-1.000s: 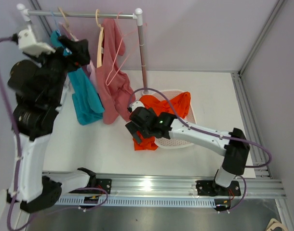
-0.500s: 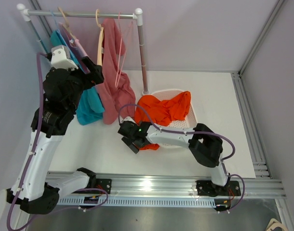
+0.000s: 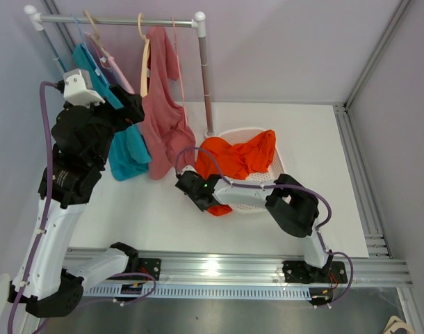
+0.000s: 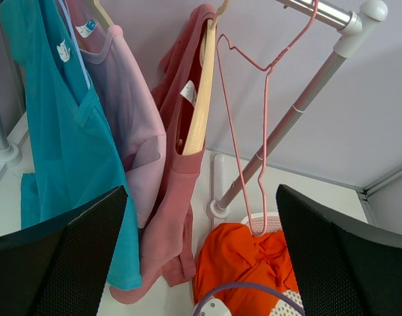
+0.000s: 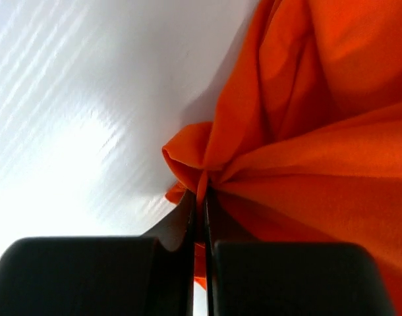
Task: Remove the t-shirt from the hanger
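Tabletop (image 3: 323, 139), white and smooth, carries a metal clothes rail (image 3: 115, 21) on a thin post at its far left. Three soft garments hang there: a teal shirt (image 3: 125, 149), a pale pink one (image 4: 125, 99) and a dusty rose one (image 3: 163, 132) on a cream hanger (image 4: 201, 99).

The orange t-shirt (image 3: 236, 156) is off the rail. It lies crumpled over a round, white perforated basket (image 3: 276, 179), its long axis running from the basket's far right rim down-left onto the table.

A thin pink wire hanger (image 4: 254, 118) hangs bare from the rail. It was swung out at a tilt a second ago and now hangs straight.

The left gripper (image 4: 201, 263) is spread wide, holding nothing, and sits lower than it did a second ago. The right gripper (image 5: 202, 204), open a second ago, is now pressed together, pinching a gathered fold at the t-shirt's near-left edge on the table.
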You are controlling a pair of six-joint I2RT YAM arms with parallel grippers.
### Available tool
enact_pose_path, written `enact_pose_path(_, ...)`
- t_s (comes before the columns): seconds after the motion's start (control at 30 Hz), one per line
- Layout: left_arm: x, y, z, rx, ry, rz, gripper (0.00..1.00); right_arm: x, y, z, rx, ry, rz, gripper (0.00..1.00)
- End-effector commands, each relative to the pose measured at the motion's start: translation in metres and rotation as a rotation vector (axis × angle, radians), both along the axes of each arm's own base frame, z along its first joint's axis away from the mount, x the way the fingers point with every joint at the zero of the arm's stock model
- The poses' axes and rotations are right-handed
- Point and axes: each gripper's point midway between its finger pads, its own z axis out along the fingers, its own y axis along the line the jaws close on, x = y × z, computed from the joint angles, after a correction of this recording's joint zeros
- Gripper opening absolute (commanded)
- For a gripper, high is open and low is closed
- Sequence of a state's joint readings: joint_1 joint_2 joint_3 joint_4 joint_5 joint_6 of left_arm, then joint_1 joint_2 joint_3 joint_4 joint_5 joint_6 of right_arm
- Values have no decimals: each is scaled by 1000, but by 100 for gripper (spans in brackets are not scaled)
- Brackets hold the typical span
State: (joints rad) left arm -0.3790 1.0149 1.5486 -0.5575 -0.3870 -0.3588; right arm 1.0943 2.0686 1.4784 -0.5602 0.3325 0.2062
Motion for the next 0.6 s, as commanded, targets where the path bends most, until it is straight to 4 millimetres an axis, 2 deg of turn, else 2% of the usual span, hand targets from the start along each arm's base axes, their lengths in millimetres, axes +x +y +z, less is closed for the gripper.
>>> enact_pose_path(0.0,-2,1,7,-15,-32,7,100,-12,-3,35,76,8,6,0)
enact_pose_path(0.07,-4,3,8,-18,-36,12,100,-12,-3,74,161,16,4,0)
enact_pose_path(0.1,-4,3,8,-18,-36,12,100,-11,0,119,267,-2,14,0)
enact_pose_path(0.17,-3,1,8,-20,-35,4,99,-7,-5,162,390,22,21,0)
enact_pose_path(0.2,-3,0,8,-22,-35,0,99,-4,-12,193,453,-10,16,0)
enact_pose_path(0.23,-3,-1,8,-25,-35,-3,99,11,-25,211,492,-21,-23,0)
enact_pose_path(0.33,-1,-4,6,-34,-31,-16,100,42,-56,240,552,-53,-104,0)
enact_pose_path(0.37,-1,-5,8,-38,-36,-19,99,63,-76,242,554,-74,-170,0)
enact_pose_path(0.43,1,-8,5,-38,-29,-28,100,84,-97,245,564,-102,-245,0)
enact_pose_path(0.47,1,-8,6,-39,-32,-29,99,101,-118,243,571,-111,-317,0)
enact_pose_path(0.53,3,-9,4,-33,-28,-29,100,113,-130,242,601,-110,-342,0)
enact_pose_path(0.57,3,-9,4,-29,-26,-29,100,125,-149,237,570,-140,-416,0)
